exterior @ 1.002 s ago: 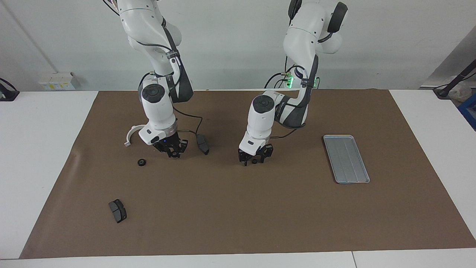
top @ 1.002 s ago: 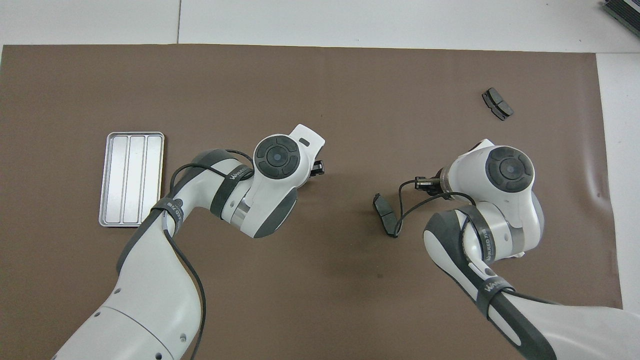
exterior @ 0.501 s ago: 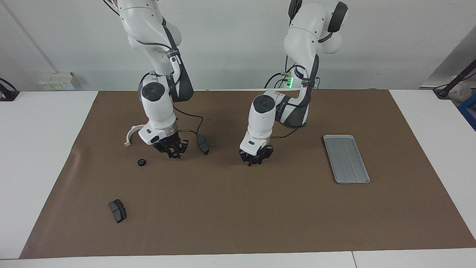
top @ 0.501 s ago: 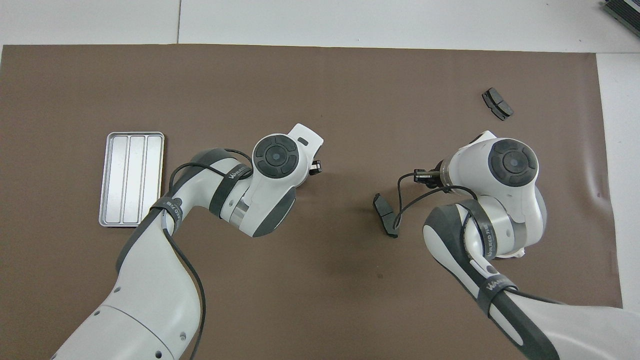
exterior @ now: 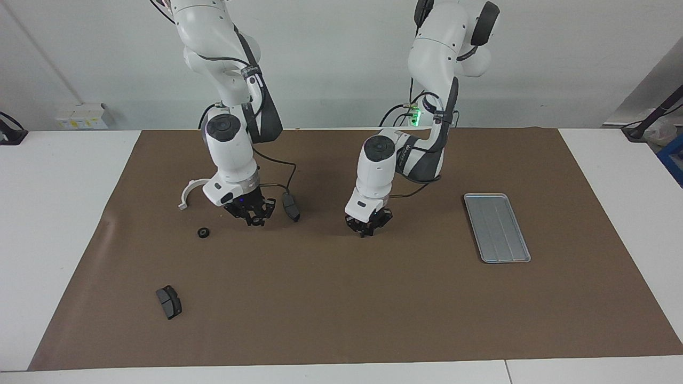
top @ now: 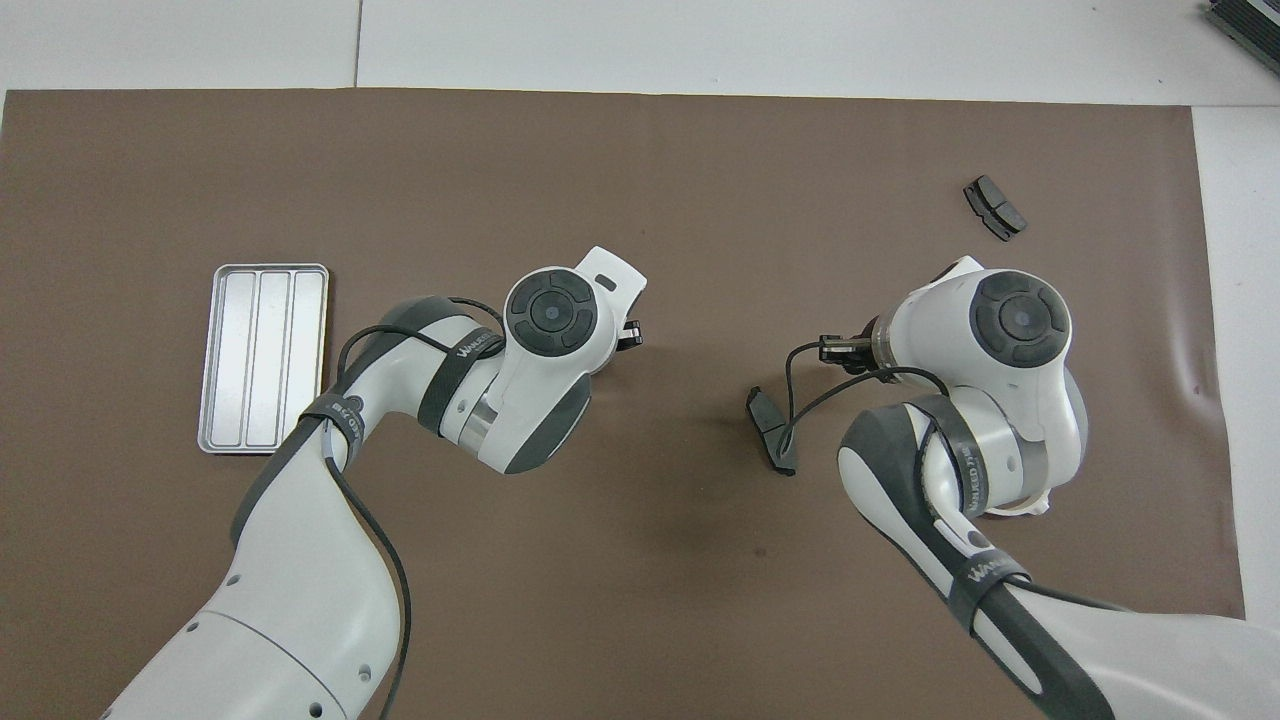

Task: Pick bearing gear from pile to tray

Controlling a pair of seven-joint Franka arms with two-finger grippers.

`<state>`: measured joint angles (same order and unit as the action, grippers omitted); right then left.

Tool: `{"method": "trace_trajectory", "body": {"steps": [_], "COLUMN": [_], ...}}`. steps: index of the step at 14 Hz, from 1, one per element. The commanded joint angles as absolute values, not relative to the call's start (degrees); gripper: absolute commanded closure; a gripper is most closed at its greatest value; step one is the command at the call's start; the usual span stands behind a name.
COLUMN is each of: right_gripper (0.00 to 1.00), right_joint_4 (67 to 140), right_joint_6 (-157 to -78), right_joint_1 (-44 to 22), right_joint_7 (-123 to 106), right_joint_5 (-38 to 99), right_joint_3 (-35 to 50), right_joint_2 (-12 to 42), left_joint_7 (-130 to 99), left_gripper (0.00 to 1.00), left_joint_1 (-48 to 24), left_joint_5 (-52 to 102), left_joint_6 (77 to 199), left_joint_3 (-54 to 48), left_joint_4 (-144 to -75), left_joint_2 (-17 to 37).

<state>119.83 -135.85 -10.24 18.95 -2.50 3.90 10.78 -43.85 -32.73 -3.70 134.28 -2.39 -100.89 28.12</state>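
1 gear (tiny, now hidden) is probably pinched: left gripper (exterior: 366, 232), beside the tray (exterior: 497, 228), has closed; right gripper (exterior: 255, 219) unclear

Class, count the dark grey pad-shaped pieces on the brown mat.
2: one pad beside the right gripper, one pad farther from the robots at that arm's end. Arms may hide others.

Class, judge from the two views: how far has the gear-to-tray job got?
Done: nothing; the shallow silver-grey metal tray holds no part. In hand: the left gripper is low at the brown mat, jaws shut; any gear between them is hidden. The right gripper is over the mat; whether it holds anything is unclear. Left: the small black round gear lies on the mat, untouched.
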Motion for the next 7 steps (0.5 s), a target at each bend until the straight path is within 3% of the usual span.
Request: {"method": "trace_trajectory", "body": {"steps": [1,7], "right_gripper": [1.0,1.0], "right_joint_4": [119.09,115.05], "right_joint_6": [-134.47,-131.57], "right_joint_1": [-10.9,-11.16], "right_joint_7": [19.07,19.16], "right_joint_5": [-0.44,0.09], "right_joint_3": [4.13,4.13], "right_joint_2": [10.28,11.07], "left_joint_7": [-43.68,-39.74], "left_gripper": [0.9,0.96], "left_joint_1": [-33.14,-27.17], "left_joint_5": [-4.31,-2.38], "left_joint_6": [135.0,133.24], "left_joint_3": [-2.2,-2.81], "left_joint_4": [-101.69,-100.63], "left_joint_2": [28.21,24.27]}}
